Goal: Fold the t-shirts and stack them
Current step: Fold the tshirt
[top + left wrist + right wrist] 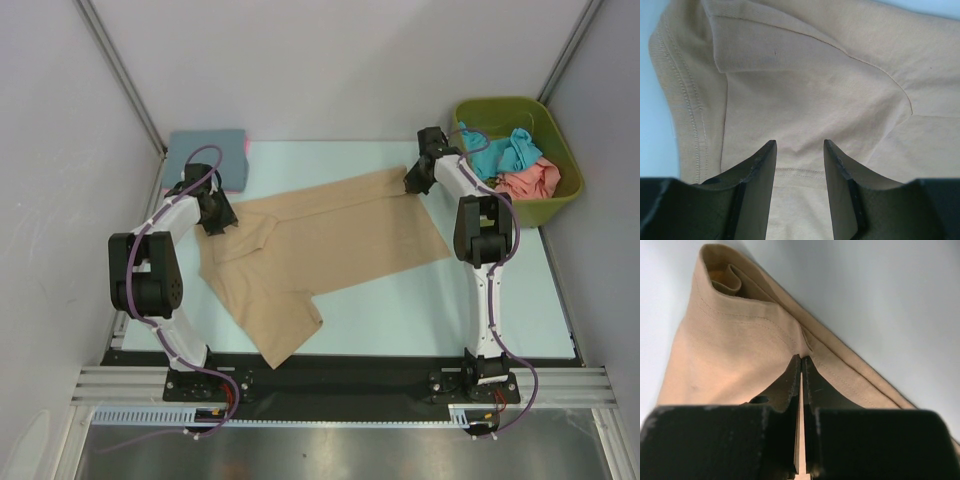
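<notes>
We see the tan short-sleeved cloth t-shirt [330,240] lying spread and rumpled on the pale blue surface [400,310], reaching from one claw to the other. The right claw [801,360] is pinched together on a double-stitched hem, with a thin strip of cloth caught between its fingers. The left claw [799,145] stands apart over the soft knit, a stitched seam showing in its gap. Just beyond the left claw lies a folded slate-blue shirt [207,155]. To the right of the right claw, an olive-green plastic bin [500,103] holds a crumpled teal shirt [500,152] and a salmon shirt [530,182].
</notes>
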